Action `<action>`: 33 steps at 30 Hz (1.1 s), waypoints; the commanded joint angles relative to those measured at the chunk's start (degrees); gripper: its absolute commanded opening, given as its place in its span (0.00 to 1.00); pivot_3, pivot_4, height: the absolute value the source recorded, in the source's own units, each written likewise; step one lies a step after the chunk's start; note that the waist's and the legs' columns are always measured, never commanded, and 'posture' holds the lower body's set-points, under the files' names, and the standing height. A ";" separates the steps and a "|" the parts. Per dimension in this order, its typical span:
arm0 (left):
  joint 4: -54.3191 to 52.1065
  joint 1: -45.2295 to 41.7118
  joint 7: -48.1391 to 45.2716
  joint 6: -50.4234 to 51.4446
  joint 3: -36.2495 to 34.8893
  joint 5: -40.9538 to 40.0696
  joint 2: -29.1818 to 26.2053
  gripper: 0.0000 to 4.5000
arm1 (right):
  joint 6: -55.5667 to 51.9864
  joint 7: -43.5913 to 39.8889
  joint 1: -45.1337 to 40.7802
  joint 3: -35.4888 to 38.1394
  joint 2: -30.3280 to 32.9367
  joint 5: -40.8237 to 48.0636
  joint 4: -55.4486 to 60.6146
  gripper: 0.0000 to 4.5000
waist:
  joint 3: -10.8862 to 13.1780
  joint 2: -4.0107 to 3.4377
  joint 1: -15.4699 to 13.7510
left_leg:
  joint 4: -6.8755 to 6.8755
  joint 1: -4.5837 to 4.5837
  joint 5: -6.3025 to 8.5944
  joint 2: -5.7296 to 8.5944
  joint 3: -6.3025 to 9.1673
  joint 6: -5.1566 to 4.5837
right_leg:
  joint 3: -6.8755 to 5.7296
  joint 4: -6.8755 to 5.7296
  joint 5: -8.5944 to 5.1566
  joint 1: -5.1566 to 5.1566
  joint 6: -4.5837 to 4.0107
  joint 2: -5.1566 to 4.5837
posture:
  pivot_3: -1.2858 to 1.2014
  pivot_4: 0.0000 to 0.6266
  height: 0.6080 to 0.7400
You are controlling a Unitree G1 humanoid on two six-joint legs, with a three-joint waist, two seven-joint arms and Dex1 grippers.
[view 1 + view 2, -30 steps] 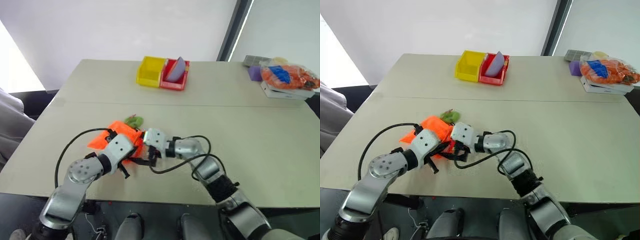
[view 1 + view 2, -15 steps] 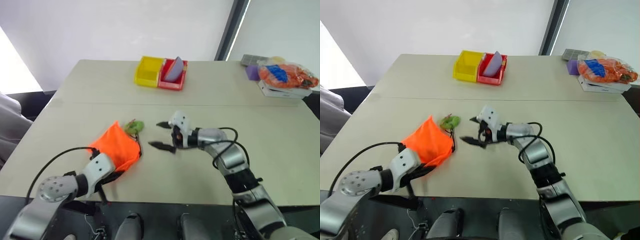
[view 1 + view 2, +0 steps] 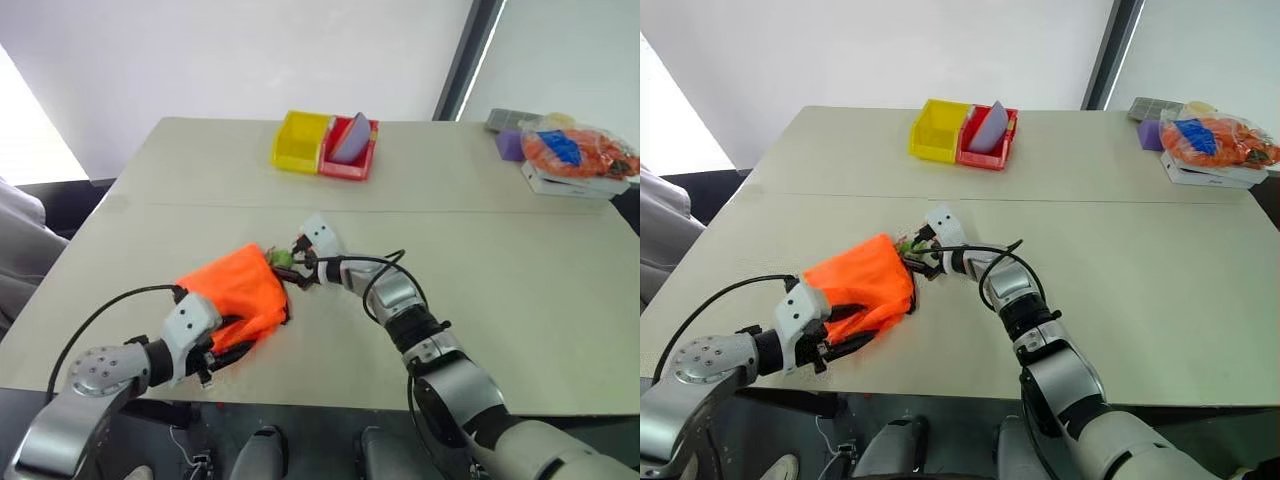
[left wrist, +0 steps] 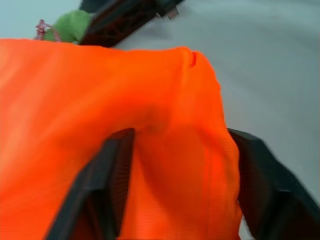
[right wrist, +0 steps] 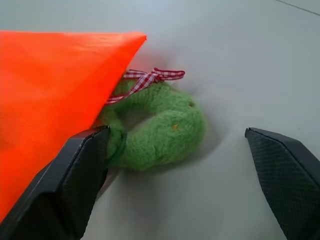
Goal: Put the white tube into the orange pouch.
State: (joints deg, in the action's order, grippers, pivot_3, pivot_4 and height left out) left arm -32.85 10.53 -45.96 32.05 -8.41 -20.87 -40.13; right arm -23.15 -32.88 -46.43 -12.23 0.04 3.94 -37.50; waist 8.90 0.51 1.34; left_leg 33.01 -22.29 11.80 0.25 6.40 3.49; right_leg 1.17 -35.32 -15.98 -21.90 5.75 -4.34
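Observation:
The orange pouch (image 3: pixel 240 295) lies bunched on the table's near left, between my left gripper's fingers. In the left wrist view its fabric (image 4: pixel 165 100) fills the gap between that gripper's spread fingers (image 4: pixel 107 185). The round green tag (image 5: pixel 165 127) sits at the pouch's far corner with a red checked ribbon. My right gripper (image 5: pixel 175 132) is open around the tag, one finger (image 5: pixel 80 170) over the pouch's edge. In the head view the right gripper (image 3: pixel 296 266) reaches in from the right. The white tube is hidden.
A yellow bin (image 3: pixel 302 141) and a red bin (image 3: pixel 352 158) holding a pale card stand at the table's far middle. An orange mesh bag (image 3: pixel 575 150) on a white box and a purple block (image 3: pixel 508 145) sit at the far right.
My right gripper has moved left from beside the pouch to the green tag. The left gripper's fingers have spread apart, and the pouch now bulges higher between them.

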 commanded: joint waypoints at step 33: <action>17.25 -22.96 1.92 3.98 -3.72 -18.89 8.28 0.98 | -13.45 6.12 19.74 15.65 6.23 23.27 54.03 0.00 | 0.00 0.00 1.04 | 0.02 0.00 0.00 -0.01 0.06 -0.01 | -0.01 0.08 -0.01 0.33 0.02 0.07 | 0.52 0.24 0.88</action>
State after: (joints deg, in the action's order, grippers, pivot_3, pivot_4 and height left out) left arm -16.48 -11.63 -43.84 36.94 -10.00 -38.44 -31.78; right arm -37.25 -27.38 -26.59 4.15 6.53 26.50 13.63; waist 8.91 0.51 2.38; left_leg 33.03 -22.29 11.80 0.23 6.46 3.49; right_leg 1.16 -35.23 -15.99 -21.58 5.78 -4.28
